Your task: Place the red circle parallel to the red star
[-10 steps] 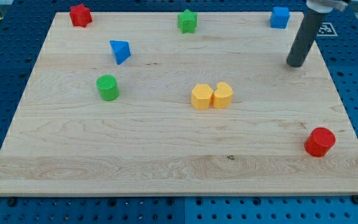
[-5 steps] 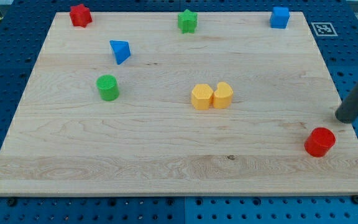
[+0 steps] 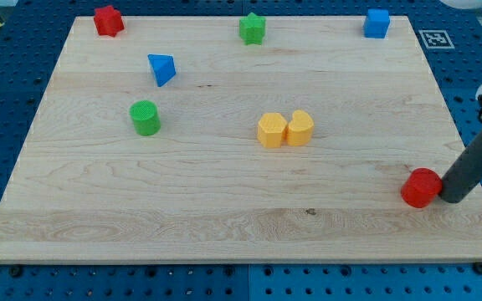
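My tip (image 3: 452, 199) is the bottom end of a dark rod. There are no fingers here, so nothing opens or shuts. The tip sits right against the small red round block (image 3: 421, 187), on the side toward the view's right. That block is low on the pale wooden tabletop (image 3: 224, 209), near the view's bottom right. The little red star block (image 3: 107, 20) is far off, at the view's top left corner. From the tip, the round block lies toward the view's left, so I think a push would slide it that way
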You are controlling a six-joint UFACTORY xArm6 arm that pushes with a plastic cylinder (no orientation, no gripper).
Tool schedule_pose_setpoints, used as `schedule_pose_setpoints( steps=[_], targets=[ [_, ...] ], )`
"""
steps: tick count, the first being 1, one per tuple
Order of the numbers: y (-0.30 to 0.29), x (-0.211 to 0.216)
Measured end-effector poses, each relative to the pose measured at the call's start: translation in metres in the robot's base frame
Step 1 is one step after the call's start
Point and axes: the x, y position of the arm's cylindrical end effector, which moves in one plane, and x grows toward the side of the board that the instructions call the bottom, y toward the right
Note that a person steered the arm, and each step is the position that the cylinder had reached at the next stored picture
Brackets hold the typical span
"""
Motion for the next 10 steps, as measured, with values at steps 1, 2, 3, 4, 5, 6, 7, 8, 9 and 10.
schedule_pose_setpoints(
  steps=[1, 2, 3, 4, 5, 6, 7, 8, 9, 10],
  targets=[
    [-0.04, -0.003],
    [-0.082, -0.006],
    [-0.124, -0.006],
    [-0.17, -0.006],
    [-0.201, -0.012],
    [-0.191, -0.02],
    [-0.194, -0.05],
    [-0.216, -0.067],
    [-0.256, -0.067],
    [-0.3, -0.067]
  ],
)
